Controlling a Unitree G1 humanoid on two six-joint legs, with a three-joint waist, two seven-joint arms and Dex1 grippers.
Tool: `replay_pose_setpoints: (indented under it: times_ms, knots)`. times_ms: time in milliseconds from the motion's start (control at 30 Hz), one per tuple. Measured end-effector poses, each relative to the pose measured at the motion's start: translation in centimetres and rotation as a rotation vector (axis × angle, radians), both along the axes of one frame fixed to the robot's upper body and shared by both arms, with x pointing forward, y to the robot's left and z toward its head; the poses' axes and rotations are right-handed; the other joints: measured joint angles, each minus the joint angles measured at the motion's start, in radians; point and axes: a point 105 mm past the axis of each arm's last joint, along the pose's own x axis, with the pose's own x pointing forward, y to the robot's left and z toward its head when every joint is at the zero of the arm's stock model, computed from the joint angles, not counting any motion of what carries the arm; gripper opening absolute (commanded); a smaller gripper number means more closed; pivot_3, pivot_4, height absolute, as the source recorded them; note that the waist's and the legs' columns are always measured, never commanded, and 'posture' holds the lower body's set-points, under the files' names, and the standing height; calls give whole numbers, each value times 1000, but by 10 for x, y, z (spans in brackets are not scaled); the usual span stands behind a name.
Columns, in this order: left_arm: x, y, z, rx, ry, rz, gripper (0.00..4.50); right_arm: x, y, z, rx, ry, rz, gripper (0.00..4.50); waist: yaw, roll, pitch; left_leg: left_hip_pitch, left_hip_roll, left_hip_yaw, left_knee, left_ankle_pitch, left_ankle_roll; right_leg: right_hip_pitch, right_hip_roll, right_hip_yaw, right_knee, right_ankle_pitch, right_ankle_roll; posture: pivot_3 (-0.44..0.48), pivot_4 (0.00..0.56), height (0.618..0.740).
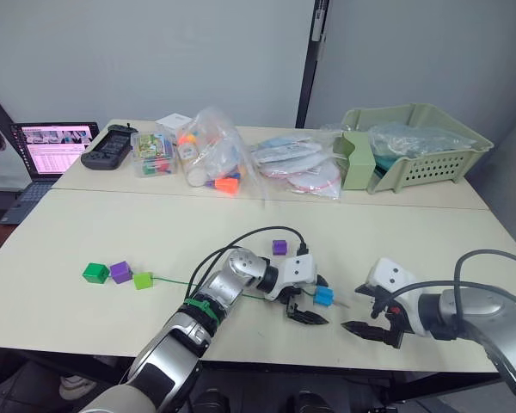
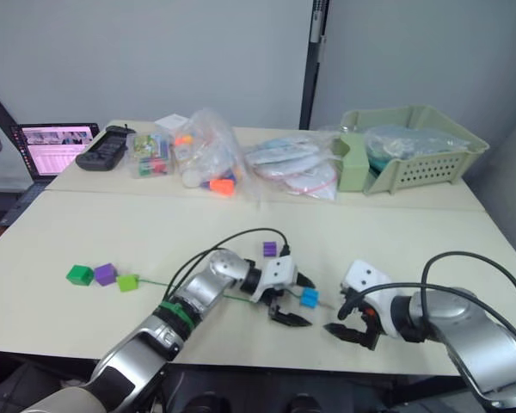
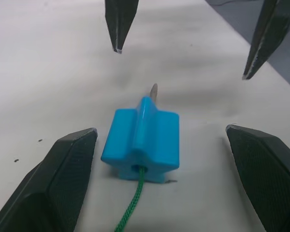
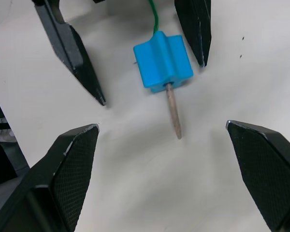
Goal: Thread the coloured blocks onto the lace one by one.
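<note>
Blue block, threaded on the lace, lies untouched between both grippers' wide-apart jaws.

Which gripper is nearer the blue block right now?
Left. The left gripper hangs right beside the blue block, jaws open. The right gripper, also open, sits further off, past the lace tip.

Pale surface. Far left: open laptop, screen lit; black handheld device beside it. Clear box of small toys, clear bags with orange pieces, flat plastic packets along back. Green basket far right, bagged items inside.
</note>
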Motion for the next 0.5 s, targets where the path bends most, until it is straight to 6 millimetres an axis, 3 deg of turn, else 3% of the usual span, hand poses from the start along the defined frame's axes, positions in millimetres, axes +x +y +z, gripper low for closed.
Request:
replay_pose_setpoints:
  times_ms: [333, 500]
  knots:
    - [-2, -1, -2, -2, 17, -27, 1408, 8, 6, -4, -29, -38, 36, 4500, -3, 0, 0, 0, 0, 0, 0, 0, 0, 0, 0, 0, 0, 0, 0, 0, 150, 732]
    - [0, 5, 0, 5, 7, -22, 1404, 18, 6, -16, -110, -41, 107, 4500, -6, 0, 0, 0, 0, 0, 0, 0, 0, 0, 0, 0, 0, 0, 0, 0, 150, 732]
